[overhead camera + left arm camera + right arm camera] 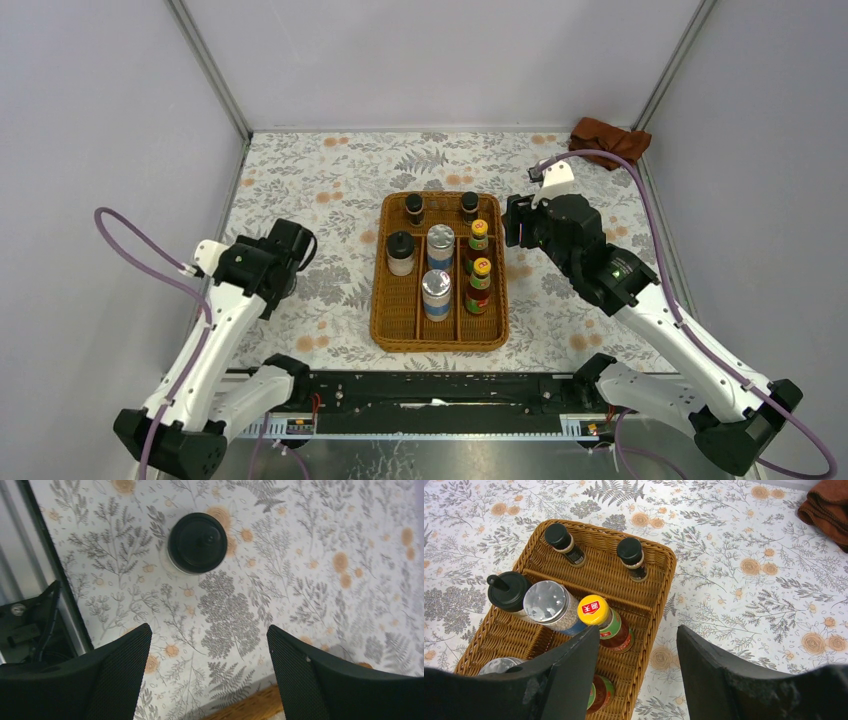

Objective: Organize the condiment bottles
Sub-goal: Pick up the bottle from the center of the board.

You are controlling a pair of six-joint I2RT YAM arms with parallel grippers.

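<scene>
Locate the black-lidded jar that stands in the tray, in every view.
Top external: jar near the picture's centre, in the left compartment of the tray.
Left wrist: not in it; the other jar there stands on the table.
Right wrist: jar at left, mid-height.
Shared landmark: the shaker beside it, in the top and right wrist views.

Woven wicker tray [440, 344], rust-brown cloth [609, 140], floral table covering [300, 190].
Tray: brown, divided into compartments, at the table's middle. Cloth: crumpled, at the far right corner, well apart from the tray.
</scene>
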